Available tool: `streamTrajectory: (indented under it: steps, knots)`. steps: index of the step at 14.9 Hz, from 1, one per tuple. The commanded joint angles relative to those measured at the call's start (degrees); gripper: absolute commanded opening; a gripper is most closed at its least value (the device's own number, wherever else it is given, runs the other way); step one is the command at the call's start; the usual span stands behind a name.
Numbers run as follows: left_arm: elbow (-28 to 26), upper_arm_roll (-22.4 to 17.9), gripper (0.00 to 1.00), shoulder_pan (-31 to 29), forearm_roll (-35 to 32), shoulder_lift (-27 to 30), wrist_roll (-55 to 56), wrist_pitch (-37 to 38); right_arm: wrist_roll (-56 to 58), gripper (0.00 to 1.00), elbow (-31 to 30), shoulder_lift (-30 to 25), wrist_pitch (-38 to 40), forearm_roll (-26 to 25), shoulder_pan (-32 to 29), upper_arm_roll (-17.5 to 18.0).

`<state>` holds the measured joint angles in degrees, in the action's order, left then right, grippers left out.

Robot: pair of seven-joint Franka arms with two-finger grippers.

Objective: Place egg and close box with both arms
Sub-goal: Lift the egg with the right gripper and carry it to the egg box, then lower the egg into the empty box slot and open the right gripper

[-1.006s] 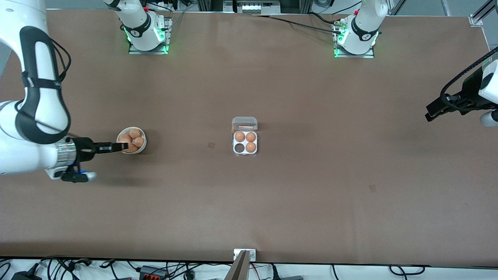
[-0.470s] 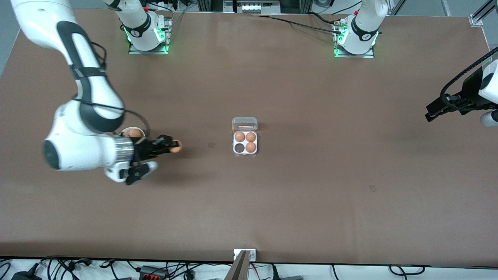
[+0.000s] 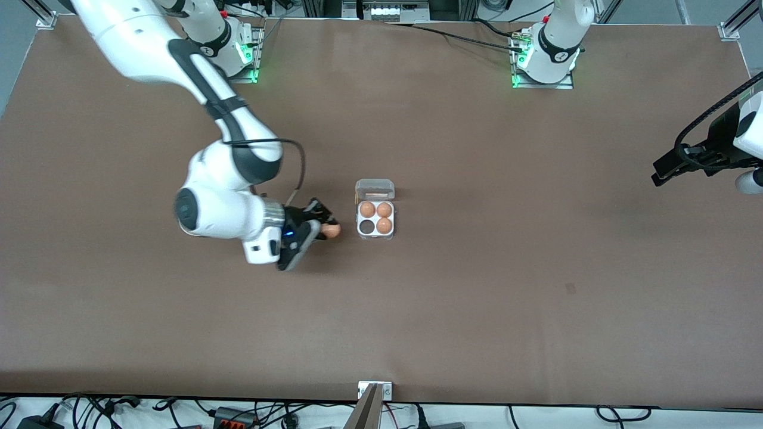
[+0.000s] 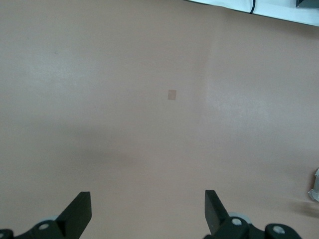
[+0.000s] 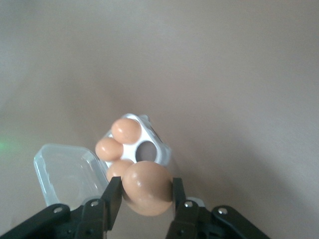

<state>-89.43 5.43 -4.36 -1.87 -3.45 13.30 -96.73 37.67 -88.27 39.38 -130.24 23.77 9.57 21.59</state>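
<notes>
I see the right hand gripping an egg beside the open box; the left hand waits, fingers spread, over the table.

This looks like a robotics lab or test cell. A wide brown desk fills the frame, and two white arm bases are bolted to metal plates along its upper edge, each lit green. Loose black cables and connectors run along the bottom edge, and aluminium framing, probably a camera rig, shows at the upper corner.
</notes>
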Motion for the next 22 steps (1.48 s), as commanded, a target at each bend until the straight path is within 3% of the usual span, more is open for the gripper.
streamTrajectory:
  steps: [1, 4, 10, 22]
  knots:
    - [1.01, 0.19, 1.00, -0.30, 0.64, -0.07, 0.50, 0.49, 2.32, 0.15, -0.15, 1.31, -2.83, -2.39, 3.25, -0.14]
    - [1.01, 0.19, 1.00, -0.30, 0.64, 0.02, 0.50, 0.49, 2.06, 0.15, -0.24, 2.71, -7.73, -9.78, 6.06, -0.23]
    - [1.01, 0.19, 1.00, -0.30, 0.64, -0.07, 0.50, 0.49, 2.14, 0.15, -0.24, 6.23, -13.37, -10.06, 7.83, -0.23]
    - [1.01, 0.19, 1.00, -0.30, 0.73, -0.07, 0.50, 0.49, 1.27, 0.16, -0.24, 6.85, -10.56, -9.88, 7.30, -0.23]
